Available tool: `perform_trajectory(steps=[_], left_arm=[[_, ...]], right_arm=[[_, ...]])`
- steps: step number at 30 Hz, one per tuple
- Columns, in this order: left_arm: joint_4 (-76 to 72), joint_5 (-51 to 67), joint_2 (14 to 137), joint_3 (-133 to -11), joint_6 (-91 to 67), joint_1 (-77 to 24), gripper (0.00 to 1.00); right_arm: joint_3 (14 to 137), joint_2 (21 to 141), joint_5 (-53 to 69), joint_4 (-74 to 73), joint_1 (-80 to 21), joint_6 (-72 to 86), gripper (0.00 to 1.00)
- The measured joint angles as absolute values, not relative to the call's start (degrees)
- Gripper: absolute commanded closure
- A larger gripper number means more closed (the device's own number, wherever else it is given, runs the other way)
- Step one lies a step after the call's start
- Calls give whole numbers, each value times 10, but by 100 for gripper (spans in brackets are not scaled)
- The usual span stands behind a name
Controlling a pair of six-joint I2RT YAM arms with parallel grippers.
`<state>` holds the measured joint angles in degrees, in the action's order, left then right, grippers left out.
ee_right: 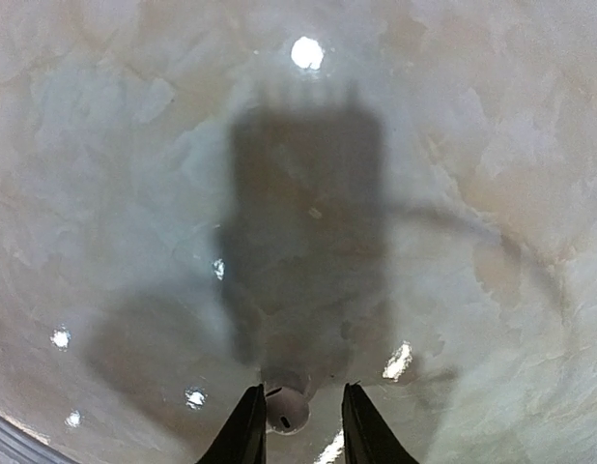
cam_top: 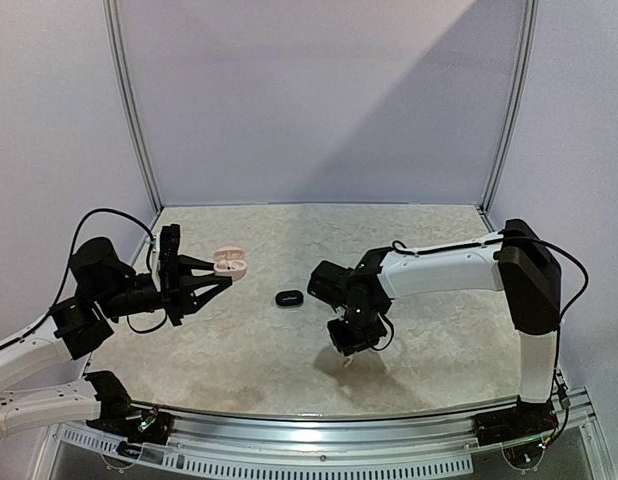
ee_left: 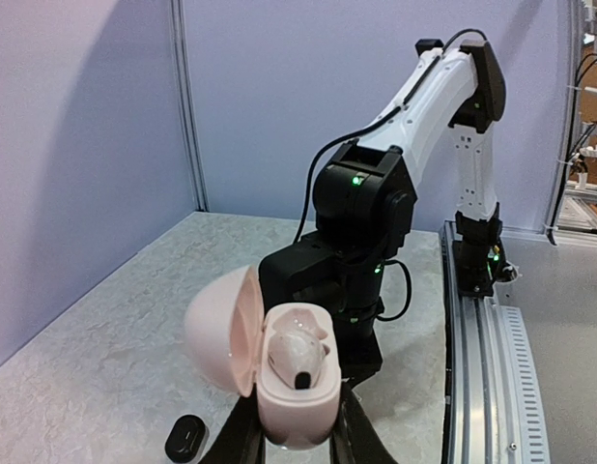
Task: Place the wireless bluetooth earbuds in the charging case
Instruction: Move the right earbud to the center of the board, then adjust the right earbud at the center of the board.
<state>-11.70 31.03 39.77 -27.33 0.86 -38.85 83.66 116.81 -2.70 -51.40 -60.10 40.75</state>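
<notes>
Your right tool (ee_right: 301, 391) stands narrowly parted, straddling a white earbud (ee_right: 287, 411) that lies on the worktop (cam_top: 439, 340) toward its near edge. The earbud is not yet pinched. Expect it to be featherlight, hard and glossy, so it may squirt out. Take the rounded body squarely and gently. It looks like a small pale pebble with a dark spot. Your left tool (ee_left: 295, 411) grips the open pink case (ee_left: 279, 387) above the worktop's left side, with one bud (ee_left: 298, 353) seated inside.

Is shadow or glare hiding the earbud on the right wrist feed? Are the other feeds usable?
Right wrist: the right hand casts a dark block of shadow on the table, with small glare spots around it, yet the white earbud shows clearly. Left wrist: the pink case is sharp and evenly lit. Top view: even light, no glare.
</notes>
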Motion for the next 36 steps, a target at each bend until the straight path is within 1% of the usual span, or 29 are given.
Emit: perform_trajectory(steps=[5, 11, 18, 21, 29, 36], left_arm=[[-117, 310, 398, -273, 9, -388, 100], [-117, 310, 398, -273, 9, -388, 100], [-117, 310, 398, -273, 9, -388, 100], [-117, 310, 398, -273, 9, -388, 100], [-117, 310, 398, -273, 9, -388, 100], [-117, 310, 398, -273, 10, -388, 100]], right_arm=[[837, 1162, -30, -531, -601, 403, 78], [837, 1154, -22, -536, -601, 395, 79], [853, 1154, 9, -530, -604, 351, 92], [861, 1154, 26, -525, -605, 336, 95], [862, 1160, 51, -525, -605, 333, 98], [858, 1175, 66, -522, -608, 334, 98]])
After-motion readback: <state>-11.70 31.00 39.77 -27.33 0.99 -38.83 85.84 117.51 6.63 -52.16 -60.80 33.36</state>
